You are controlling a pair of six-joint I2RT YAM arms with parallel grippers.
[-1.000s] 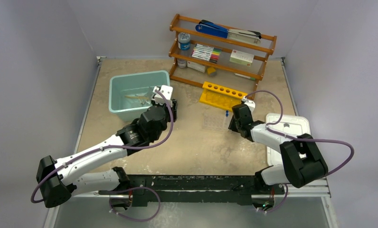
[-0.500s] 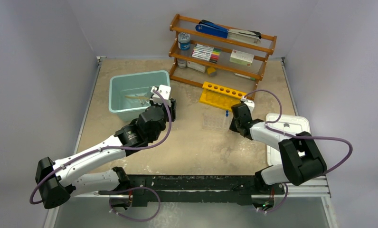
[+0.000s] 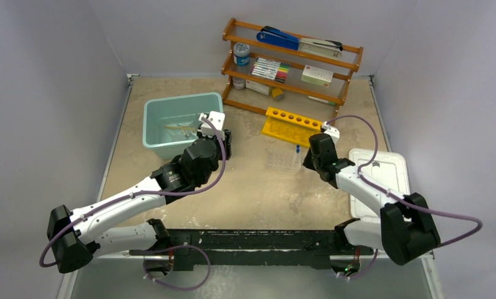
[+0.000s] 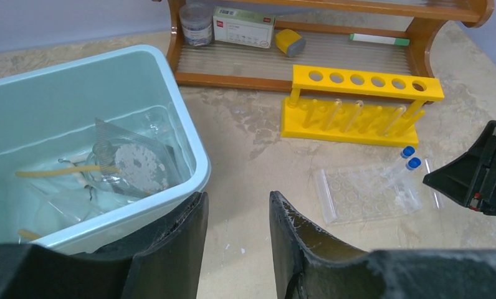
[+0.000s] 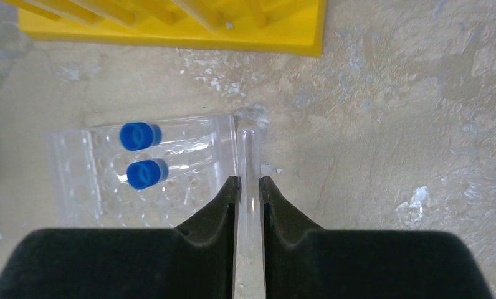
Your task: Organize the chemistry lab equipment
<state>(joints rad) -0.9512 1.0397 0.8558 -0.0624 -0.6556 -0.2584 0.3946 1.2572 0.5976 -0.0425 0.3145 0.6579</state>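
- The teal bin point(image 4: 192, 146) stands on the left of the table. It holds the long amber tube point(image 4: 65, 170), the round flask point(image 4: 136, 168) and some other clear pieces that are hard to tell apart, so that part of the tidying looks done.
- The left gripper point(image 4: 236, 243) hangs just outside the bin's near right corner. Its fingers are apart with nothing between them. Against the earlier frames this arm has barely shifted, and I judge it is waiting.
- The yellow rack point(image 4: 367, 93) sits in front of the wooden shelf point(image 3: 289, 53), and no tube can be made out in its holes. Just in front of it lies the clear well plate point(image 5: 90, 187), with two blue-capped vials point(image 5: 139, 135) resting across it. None of these has moved.
- The change is at the right gripper point(image 5: 248, 193). Its fingers have come together and now pinch the clear tube point(image 5: 248, 146), which is just above the table beside the plate's right edge. The tube runs back between the pads, with its tip pointing toward the rack.
- The grasp therefore looks made and the lift just begun. The rack, close ahead, is the likely place for the tube. Thin glass held this near one end could swing or slip.
- Compared with a second ago, the right arm's elbow has swung outward and lower, toward the right of the white lid point(image 3: 382, 168). Its cable loop trails wider, and the wrist sits a touch further right.
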